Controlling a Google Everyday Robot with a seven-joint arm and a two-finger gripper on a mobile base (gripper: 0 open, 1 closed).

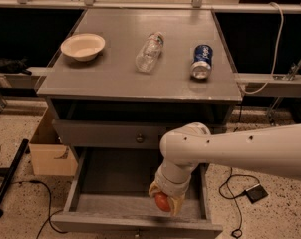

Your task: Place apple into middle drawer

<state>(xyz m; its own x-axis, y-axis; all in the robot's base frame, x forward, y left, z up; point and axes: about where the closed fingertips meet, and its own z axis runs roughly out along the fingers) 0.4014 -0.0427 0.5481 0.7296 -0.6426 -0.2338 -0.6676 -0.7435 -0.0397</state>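
Down in the open middle drawer (115, 185), toward its front right part, I see the tool (165, 203) pointing downward with the apple (162, 201) pinched between its yellowish fingers (154, 189). Only the red-orange lower face of the fruit shows between them. The apple sits within the drawer's outline, just behind the front wall, but I cannot tell whether it touches the drawer floor. The white arm (240, 151) comes in from the right edge and bends down at its wrist over the drawer's right side (it hides that corner from me).

The drawer is pulled well out, and its grey bottom is bare on the left. Above it the upper drawer front (100, 133) is closed, its dark knob (139, 139) just left of the arm.

On the grey surface (110, 78) a cream bowl (82, 46) stands upright at the left, a clear plastic bottle (149, 52) lies on its side in the middle, and a blue can (202, 61) lies on its side at the right, each apart from the others.

A cardboard box (48, 156) rests on the speckled floor (285, 213) left of the cabinet.
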